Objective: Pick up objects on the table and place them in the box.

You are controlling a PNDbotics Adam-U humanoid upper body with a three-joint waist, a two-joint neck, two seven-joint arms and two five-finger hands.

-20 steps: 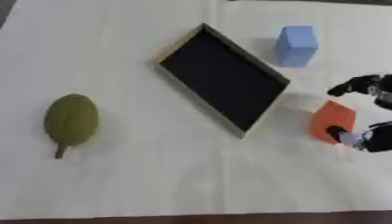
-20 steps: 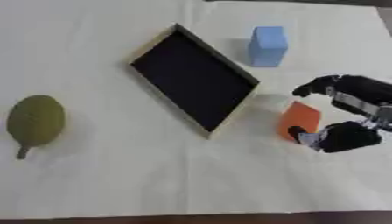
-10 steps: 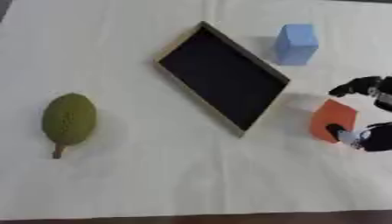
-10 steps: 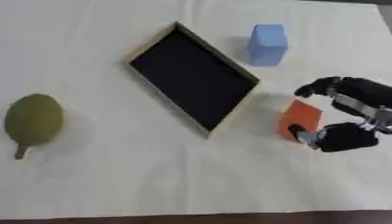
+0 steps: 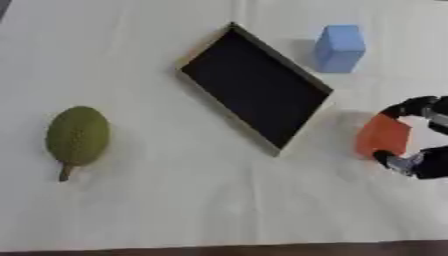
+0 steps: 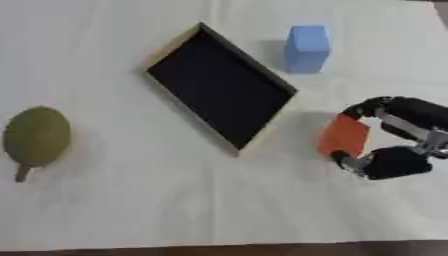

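Observation:
An orange block (image 6: 344,136) stands on the white cloth to the right of the box, with my right hand (image 6: 400,137) curled round it, fingers at its top corner and thumb at its bottom. The box (image 6: 220,86), a shallow tray with a black inside and a pale wooden rim, lies askew in the middle with nothing in it. A light blue block (image 6: 306,48) stands behind the box at the upper right. A green, bumpy, oval fruit (image 5: 77,135) with a short stalk lies at the far left. My left hand shows in neither view.
A white cloth (image 5: 201,200) covers the table; its front edge and a dark strip run along the bottom of the views.
The right hand has moved down and a little across; the orange block stays where it was.

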